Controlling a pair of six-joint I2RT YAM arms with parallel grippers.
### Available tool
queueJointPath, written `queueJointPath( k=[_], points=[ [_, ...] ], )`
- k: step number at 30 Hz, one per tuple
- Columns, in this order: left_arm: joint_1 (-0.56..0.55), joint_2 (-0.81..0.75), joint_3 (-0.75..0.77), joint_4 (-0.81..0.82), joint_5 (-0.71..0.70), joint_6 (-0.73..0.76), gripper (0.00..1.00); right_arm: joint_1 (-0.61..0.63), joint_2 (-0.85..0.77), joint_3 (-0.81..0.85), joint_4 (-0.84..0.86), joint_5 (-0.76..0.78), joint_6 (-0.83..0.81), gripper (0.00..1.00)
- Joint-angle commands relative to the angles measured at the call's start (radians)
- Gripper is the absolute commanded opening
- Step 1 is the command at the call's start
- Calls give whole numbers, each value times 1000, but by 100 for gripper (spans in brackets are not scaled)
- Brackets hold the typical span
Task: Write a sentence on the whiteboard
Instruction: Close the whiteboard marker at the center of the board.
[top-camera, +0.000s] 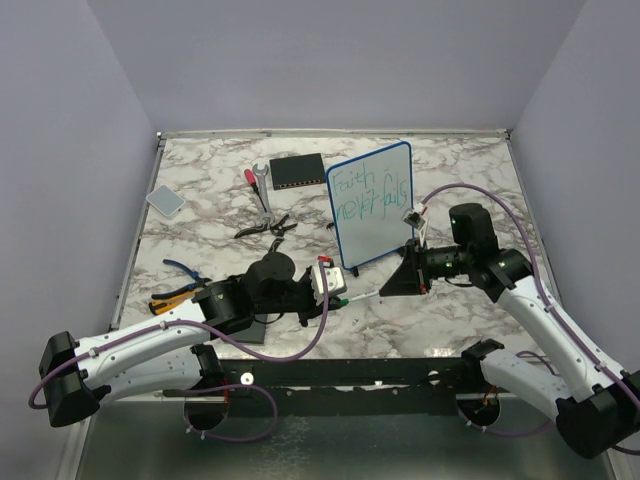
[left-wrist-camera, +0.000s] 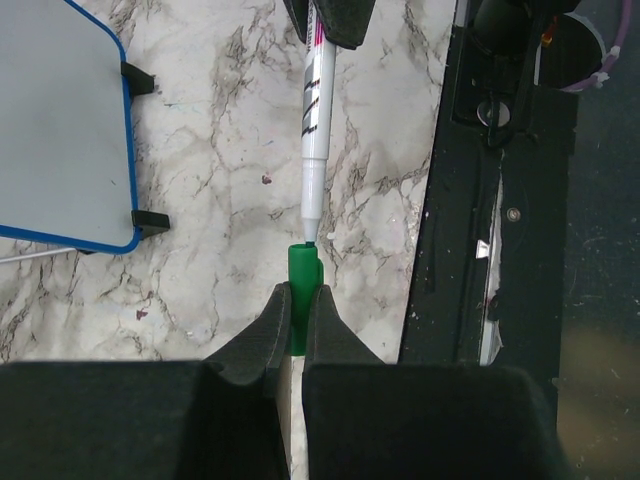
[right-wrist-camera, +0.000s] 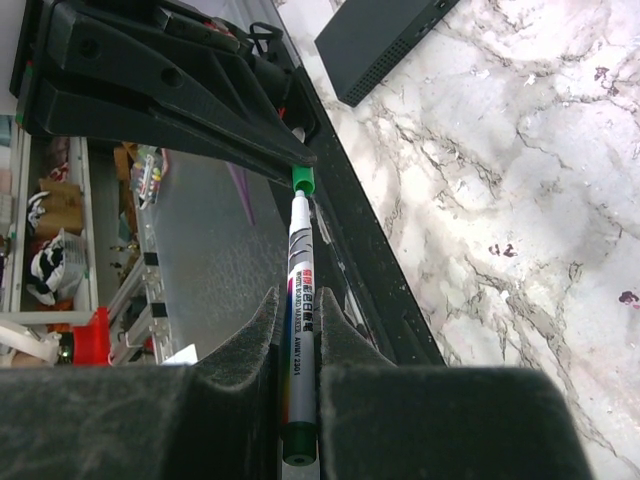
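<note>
the left end effector (left-wrist-camera: 303, 302) is shut tight on a green cap (left-wrist-camera: 304, 262) at the bottom centre of the left wrist view; its two fingers pinch the cap's lower half and the open mouth points up the frame

the right end effector (right-wrist-camera: 298, 322) is clamped on a marker (right-wrist-camera: 302, 255) low in the right wrist view; the white barrel runs between the fingers, its back end pokes out at the bottom edge and its nose points up the frame

the marker's tip sits right at the mouth of the cap, in line with it; i cannot tell how far in it goes

in the top view the two end effectors face each other just below the middle of the frame, the left one on the left, with the marker bridging the short gap between them above the marble worktop (top-camera: 470, 170)

the whiteboard (top-camera: 385, 228) stands upright just right of centre in the top view, directly above that gap and near the right end effector, touching neither one; the sentence (top-camera: 372, 195) is in green across its upper half in two lines and seems to read "faith never fails"

a black box (top-camera: 298, 172) lies just left of the whiteboard's top edge, with a wrench (top-camera: 258, 185) and pliers (top-camera: 268, 228) further left
</note>
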Motion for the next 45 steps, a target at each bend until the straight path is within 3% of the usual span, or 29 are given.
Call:
queueJointPath(
  k=[1,21,45],
  points=[
    [0,-4,6,24,40,-6,0,4,8,-21,39,-59,23,1],
    [0,-36,14,83,98,-39,0,41,62,-34,77,-102,47,1],
    [0,-45,-8,246,18,-144,0,191,119,-86,262,-90,148,1]
  ],
)
